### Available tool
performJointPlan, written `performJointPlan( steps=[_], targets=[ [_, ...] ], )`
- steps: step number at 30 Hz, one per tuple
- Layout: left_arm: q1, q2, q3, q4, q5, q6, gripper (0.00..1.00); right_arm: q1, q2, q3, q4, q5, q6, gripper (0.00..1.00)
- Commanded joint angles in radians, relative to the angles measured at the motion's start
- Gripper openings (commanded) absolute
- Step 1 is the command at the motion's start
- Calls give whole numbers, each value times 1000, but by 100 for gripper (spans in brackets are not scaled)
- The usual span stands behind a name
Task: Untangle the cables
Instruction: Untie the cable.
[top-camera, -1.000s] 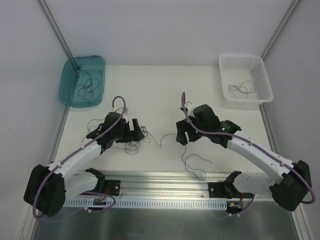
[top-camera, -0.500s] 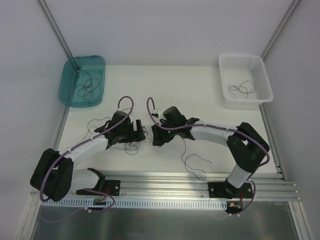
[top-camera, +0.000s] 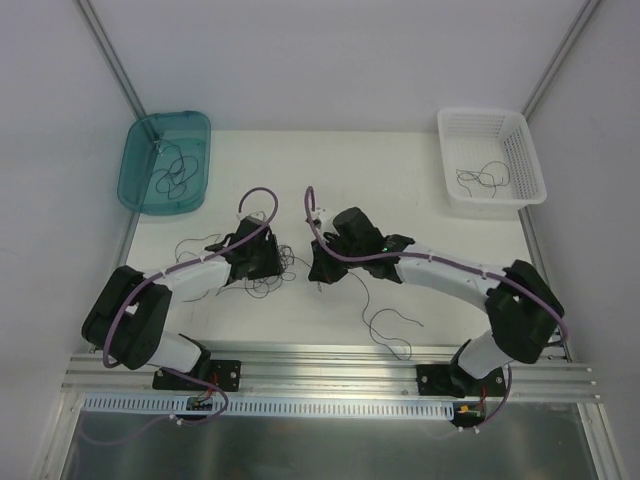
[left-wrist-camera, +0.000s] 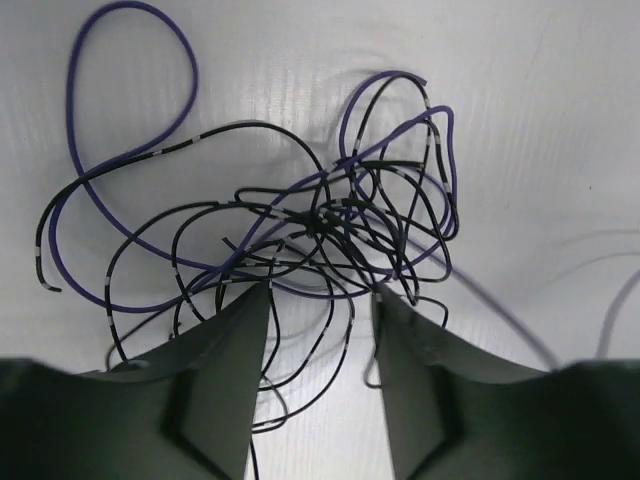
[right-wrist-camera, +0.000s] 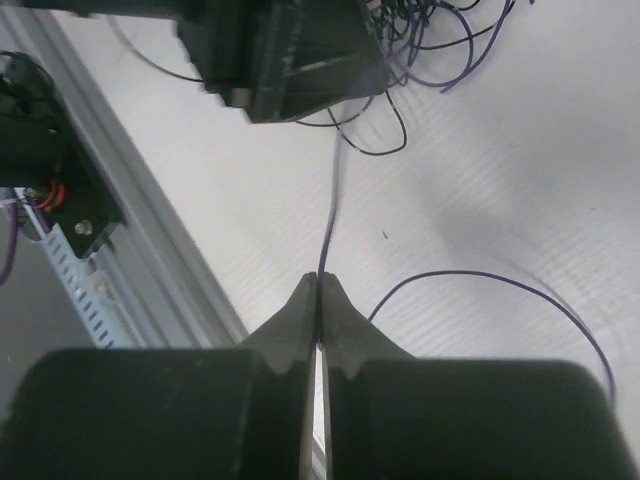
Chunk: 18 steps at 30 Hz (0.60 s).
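- Left gripper (left-wrist-camera: 320, 300) half spread, nothing clamped. Cables (left-wrist-camera: 330, 225) right ahead of its fingertips, lowest loops dipping into the gap between the fingers.
- Right gripper (right-wrist-camera: 318, 285) pressed together, pinching single purple strand (right-wrist-camera: 333, 200) at the very tips. Strand straight ahead from there, looks taut, heading for the tangle beside the left gripper's body.
- Tangle flat on table (left-wrist-camera: 560, 120), between the two grippers in the top view, tight against the left one.
- Handling, by estimate: featherweight, hair-thin, springy wire. Holds its curl and does not sag like string. Whole clump likely to drag along on any pull unless pinned.
- Thin and probably smooth-jacketed, so expect slip through the pads. Needs full closure, square across the strand.
- Best hold, by my read: free ends or outer loops, e.g. big purple loop (left-wrist-camera: 192, 80) ahead-left of the left fingers. Avoid the dense crossing dead ahead of the tips.
- Suggested: clamp left on the black core as anchor, then draw right's strand away slow and low.
- Risks: snag tightening the knot, kink if yanked.
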Motion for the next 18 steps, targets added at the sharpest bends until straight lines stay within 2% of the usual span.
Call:
performJointPlan(
  steps=[1,2,4,6,10,12,14,18],
  targets=[
    [-7,42,10,-23,-67,-26,41,4,-199,22,-86,40,-46,1],
    [-7,47,14,-26,-67,-26,33,3,-229,22,-109,53,-61,1],
    [-5,57,19,-32,-68,-29,26,1,-326,30,-190,99,-79,1],
    [-4,64,25,-37,-68,-29,23,-2,-390,57,-282,135,-107,1],
    [-2,61,27,-43,-65,-31,23,-28,-531,114,-405,216,-145,1],
    [-4,44,24,-43,-55,-31,25,-54,-596,136,-457,230,-152,1],
    [-4,21,19,-45,-38,-31,32,-74,-636,157,-489,277,-155,1],
    [-8,-100,10,-45,19,-17,52,-126,-680,99,-523,396,-106,1]
  ],
)
